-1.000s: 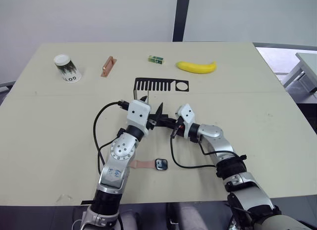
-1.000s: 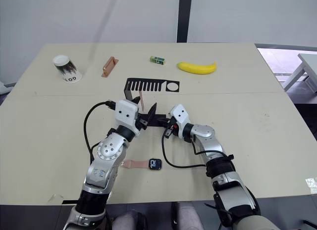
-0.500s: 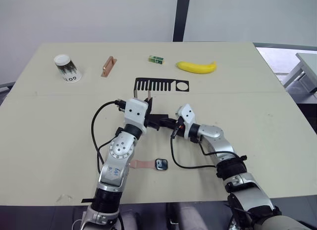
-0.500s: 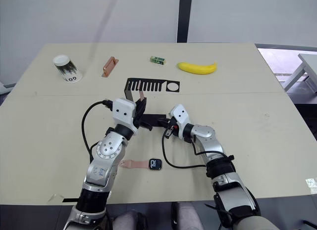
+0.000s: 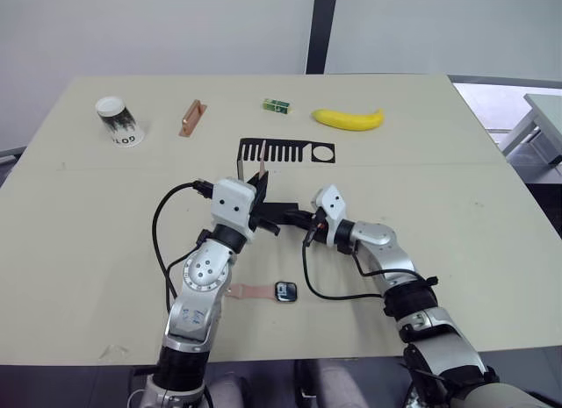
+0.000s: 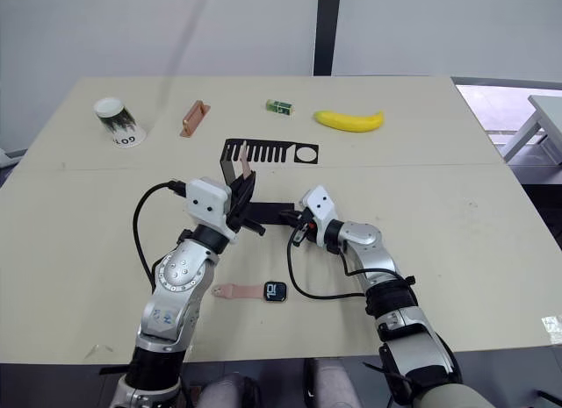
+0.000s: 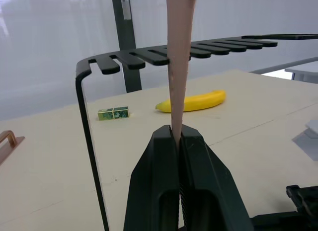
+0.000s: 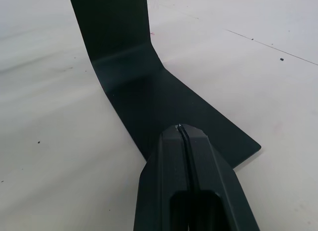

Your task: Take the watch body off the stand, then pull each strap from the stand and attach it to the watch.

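Note:
The black stand [image 5: 285, 151] sits mid-table, its comb top toward the far side and its flat base [image 8: 149, 99] toward me. A salmon-pink strap [image 7: 179, 52] hangs from a comb slot. My left gripper [image 7: 176, 136] is shut on that strap's lower end. My right gripper [image 8: 181, 129] is shut, its tips resting on the stand's base near the corner. The watch body [image 5: 286, 291] lies on the table near me, dark screen up, with another pink strap [image 5: 252, 290] joined to its left side.
Along the far side of the table are a standing paper cup [image 5: 118, 120], a copper-brown bar [image 5: 191, 118], a small green box [image 5: 276, 104] and a banana [image 5: 349, 118]. Black cables loop beside both forearms. The table's right edge is close to a second table.
My left gripper, open a second ago, has shut on the hanging strap. The right gripper has stayed on the stand's base.

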Robot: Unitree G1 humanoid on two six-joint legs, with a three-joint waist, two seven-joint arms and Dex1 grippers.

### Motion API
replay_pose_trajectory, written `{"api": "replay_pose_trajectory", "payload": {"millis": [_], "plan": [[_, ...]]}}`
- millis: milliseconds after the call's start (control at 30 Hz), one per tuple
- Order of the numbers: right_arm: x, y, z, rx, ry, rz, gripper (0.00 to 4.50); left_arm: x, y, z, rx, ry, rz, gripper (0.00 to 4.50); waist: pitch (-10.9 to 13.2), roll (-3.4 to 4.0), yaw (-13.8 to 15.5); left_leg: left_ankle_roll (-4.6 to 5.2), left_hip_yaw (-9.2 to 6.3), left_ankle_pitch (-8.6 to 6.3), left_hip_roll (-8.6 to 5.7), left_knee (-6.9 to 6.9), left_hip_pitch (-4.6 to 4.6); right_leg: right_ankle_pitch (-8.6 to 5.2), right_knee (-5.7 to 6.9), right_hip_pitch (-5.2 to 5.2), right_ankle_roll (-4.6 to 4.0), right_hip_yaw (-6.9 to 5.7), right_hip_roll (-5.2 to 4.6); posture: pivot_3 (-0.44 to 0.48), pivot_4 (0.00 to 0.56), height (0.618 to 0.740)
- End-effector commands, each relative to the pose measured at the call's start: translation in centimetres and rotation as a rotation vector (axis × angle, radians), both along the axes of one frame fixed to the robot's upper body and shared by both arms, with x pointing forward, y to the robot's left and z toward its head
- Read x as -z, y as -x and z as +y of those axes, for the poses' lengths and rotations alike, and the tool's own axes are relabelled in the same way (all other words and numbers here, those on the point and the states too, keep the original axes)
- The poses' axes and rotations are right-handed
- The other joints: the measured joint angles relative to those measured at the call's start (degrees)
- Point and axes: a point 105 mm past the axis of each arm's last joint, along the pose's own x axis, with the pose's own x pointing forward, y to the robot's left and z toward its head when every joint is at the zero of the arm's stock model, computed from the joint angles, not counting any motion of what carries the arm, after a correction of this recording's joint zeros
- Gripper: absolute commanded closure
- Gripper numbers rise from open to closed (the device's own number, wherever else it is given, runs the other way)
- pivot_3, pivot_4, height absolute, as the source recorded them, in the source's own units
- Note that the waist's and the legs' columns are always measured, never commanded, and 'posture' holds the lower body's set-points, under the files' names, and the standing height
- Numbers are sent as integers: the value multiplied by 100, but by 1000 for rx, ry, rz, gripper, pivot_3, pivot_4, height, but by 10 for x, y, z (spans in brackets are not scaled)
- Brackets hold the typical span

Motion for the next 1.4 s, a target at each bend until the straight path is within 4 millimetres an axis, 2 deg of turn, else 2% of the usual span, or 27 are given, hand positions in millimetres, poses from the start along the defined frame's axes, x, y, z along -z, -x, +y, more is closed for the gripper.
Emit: {"api": "replay_pose_trajectory", "payload": {"millis": [33, 200, 300, 400, 533, 633, 733, 833, 967, 1100, 1233, 1333, 1400], "plan": [[28, 5, -7, 16, 52, 95, 4500, -16, 14, -1, 33, 1, -77, 4477, 0, 0, 0, 0, 0, 0, 0, 0, 0, 0, -1, 0, 0, 0, 0, 0, 150, 740], [27, 4, -9, 24, 49, 90, 4500, -9, 23, 4, 95, -30, -59, 4477, 0, 0, -3, 0, 0, 0, 0, -1, 0, 0, -2, 1, 0, 0, 0, 0, 150, 740], [21, 4, -11, 22, 34, 73, 4500, -14, 42, 4, 249, -53, -99, 4477, 0, 0, -13, 0, -1, 0, 1, -2, 0, 0, -2, 0, -1, 0, 0, 0, 150, 740], [12, 8, -17, -6, 16, 49, 4500, -8, 58, 16, 390, -64, -41, 4477, 1, 1, -12, -1, -1, 0, 2, -4, -1, -1, -5, 0, -2, 0, 0, 0, 150, 740], [-11, 26, -27, -85, -55, 23, 4500, -6, 76, 28, 555, -69, 24, 4477, 4, 5, 21, 0, -10, -1, 3, -4, -11, -1, -13, -1, -2, -8, -3, 0, 150, 740], [-30, 46, -45, -123, -107, 3, 4500, -5, 83, 40, 640, -96, 86, 4477, 10, 14, 54, 2, -16, -2, 3, -4, -22, -1, -19, -6, -2, -11, -3, 0, 150, 740], [-43, 73, -65, -152, -132, 19, 3641, 0, 85, 54, 706, -112, 181, 4500, 17, 23, 77, 2, -18, -3, 3, -6, -28, -1, -24, -10, -2, -13, -2, 0, 150, 740], [-52, 90, -86, -89, -151, 21, 2142, 3, 85, 62, 784, -122, 260, 4500, 17, 24, 108, 1, -18, -3, 3, -11, -27, -1, -37, -8, -1, -13, 0, 0, 150, 740], [-56, 120, -116, -6, -187, 89, 109, 3, 83, 62, 877, -110, 323, 4500, 18, 24, 141, 0, -18, -3, 0, -27, -29, -1, -51, -8, -1, -13, 5, 0, 150, 740], [-46, 155, -134, 67, -183, 131, 14, 6, 79, 62, 948, -61, 390, 4500, 19, 23, 159, 1, -20, -3, -8, -54, -26, 1, -69, -6, 2, -12, 4, 0, 150, 740], [-36, 173, -151, 177, -216, 181, 14, 9, 77, 64, 987, -56, 427, 4500, 19, 19, 120, -2, -17, 2, -14, -76, -22, 2, -80, -6, 5, -9, 5, 0, 150, 740], [-32, 178, -145, 178, -243, 213, 14, 9, 76, 64, 1008, -63, 433, 4500, 23, 11, 81, -3, -3, 6, -14, -76, -19, 2, -76, -6, 5, 3, 7, 0, 150, 740], [-39, 175, -130, 151, -302, 206, 14, 8, 74, 58, 1038, -68, 426, 4500, 23, 11, 88, -8, -4, 10, -16, -76, -8, 3, -70, -4, 5, 4, 7, 0, 150, 740]]}}
